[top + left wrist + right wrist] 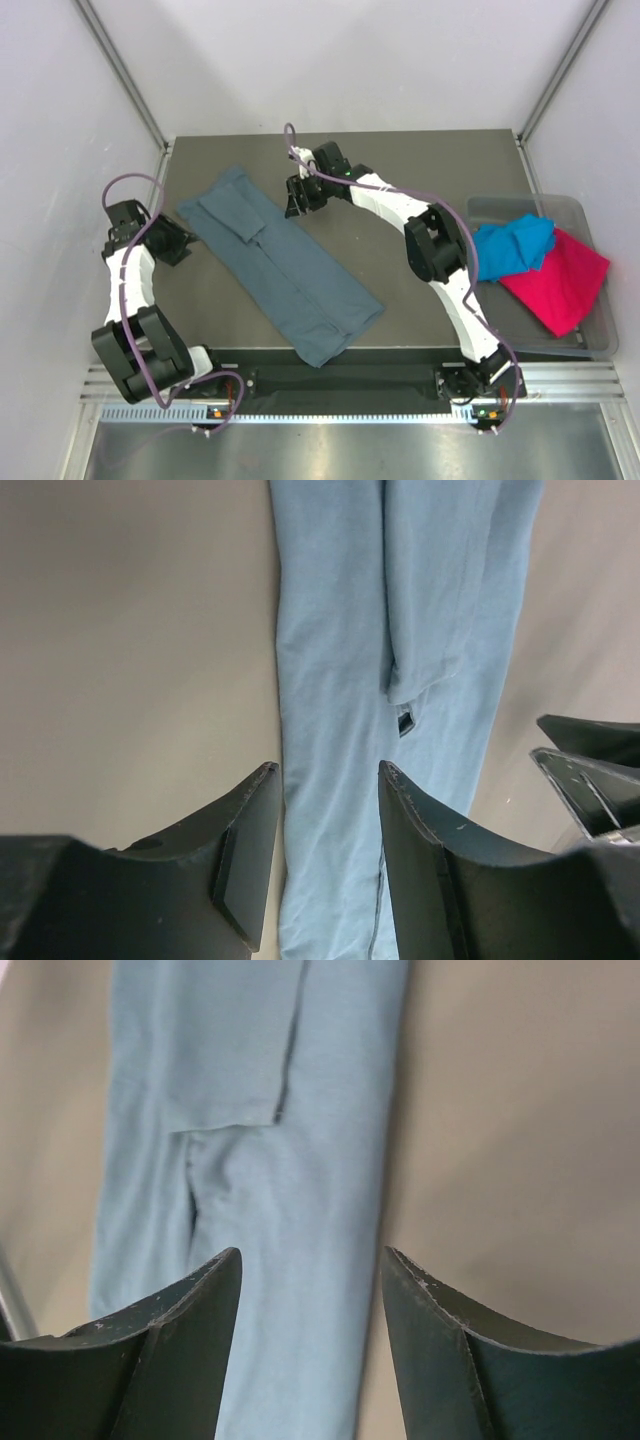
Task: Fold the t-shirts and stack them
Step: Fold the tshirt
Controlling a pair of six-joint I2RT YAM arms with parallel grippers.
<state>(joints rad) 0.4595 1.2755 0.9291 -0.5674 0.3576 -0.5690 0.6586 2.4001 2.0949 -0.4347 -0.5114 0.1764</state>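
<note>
Slate-blue t-shirt (280, 265) lies folded in a long strip; left fingers (245, 865) and right fingers (170, 1360) both released

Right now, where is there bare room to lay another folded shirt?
Bare mat lies between the slate-blue t-shirt and the right arm, behind that arm toward the far edge, and in the near-left corner beside the left arm. Crowded: the tub, holding the turquoise t-shirt and the pink t-shirt.

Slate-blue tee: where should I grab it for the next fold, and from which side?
I'd take the slate-blue tee at its far narrow end, one corner per hand: left hand from the left edge, right hand from the right. It lies flat as a long strip with both open hands flanking that end.
</note>
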